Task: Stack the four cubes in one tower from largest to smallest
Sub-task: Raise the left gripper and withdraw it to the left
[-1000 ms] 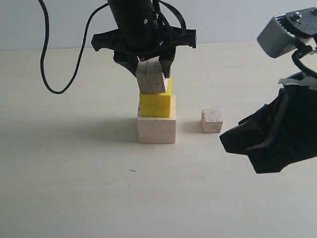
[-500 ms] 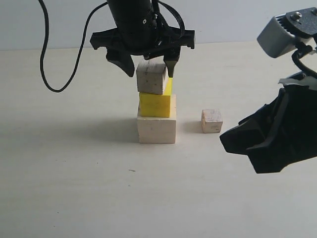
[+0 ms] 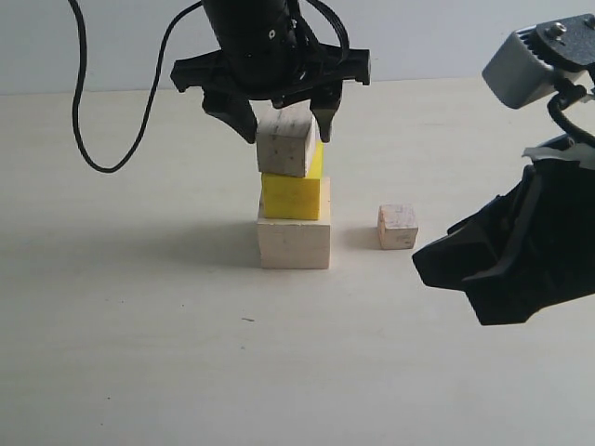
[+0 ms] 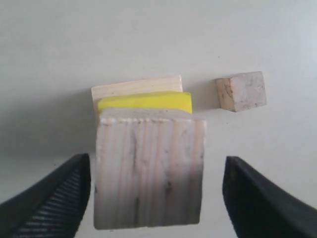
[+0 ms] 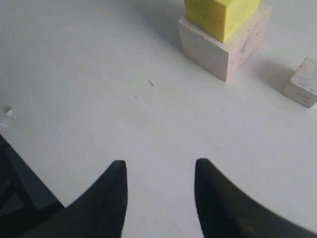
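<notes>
Left gripper (image 3: 285, 132) is spread around the medium cube (image 3: 285, 149), which sits on the yellow cube (image 3: 291, 197). Big block (image 3: 294, 243) is under the yellow cube, smallest cube (image 3: 397, 227) nearby on the table (image 3: 139, 325). Right gripper (image 5: 158, 193) is spread, empty.

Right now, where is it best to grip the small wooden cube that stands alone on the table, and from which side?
Probably from straight above, closing on two opposite side faces of the small cube. It sits flat on the table, its top is free, and it stands apart from the stack, with open space on every side.
</notes>
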